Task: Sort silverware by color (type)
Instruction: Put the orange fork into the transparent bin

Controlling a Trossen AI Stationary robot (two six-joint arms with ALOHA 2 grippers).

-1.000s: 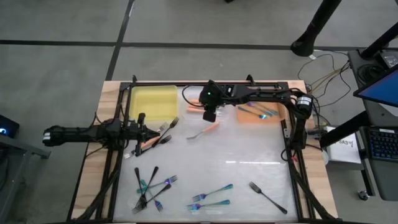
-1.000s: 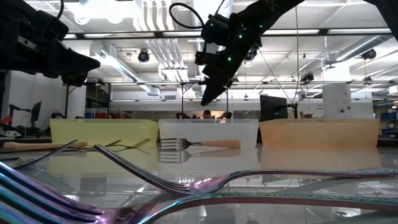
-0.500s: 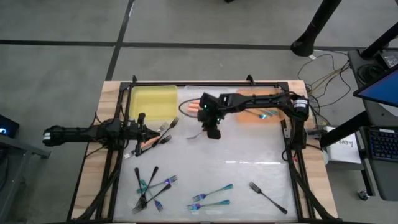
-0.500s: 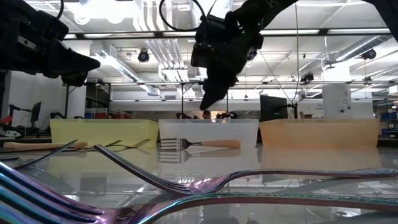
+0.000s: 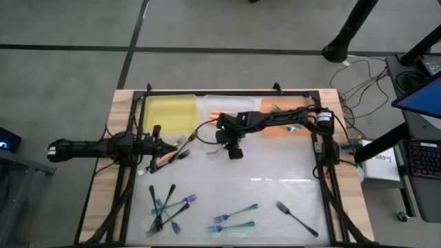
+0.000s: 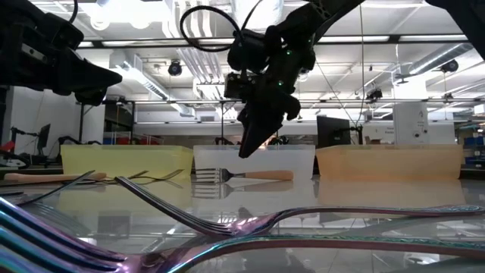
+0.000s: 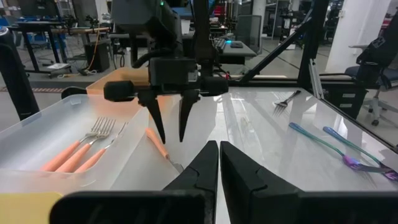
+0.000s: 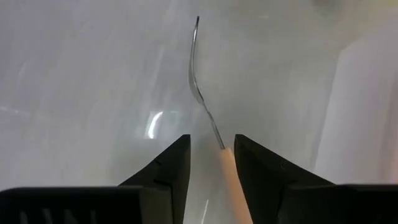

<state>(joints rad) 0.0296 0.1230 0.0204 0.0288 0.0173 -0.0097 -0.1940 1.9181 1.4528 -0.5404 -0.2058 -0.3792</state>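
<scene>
The right gripper (image 5: 235, 153) hangs just above the bench (image 5: 275, 172) near the clear bin (image 7: 37, 134), its fingers (image 8: 165, 171) spread on either side of an orange-handled fork (image 8: 214, 134) that lies flat beneath them; whether they touch it cannot be told. More orange forks (image 7: 87, 146) lie in the clear bin. The left gripper (image 5: 157, 150) waits at the bench's left edge, fingers (image 7: 202, 171) pressed together. Teal and black forks (image 5: 169, 205) lie scattered along the near side.
</scene>
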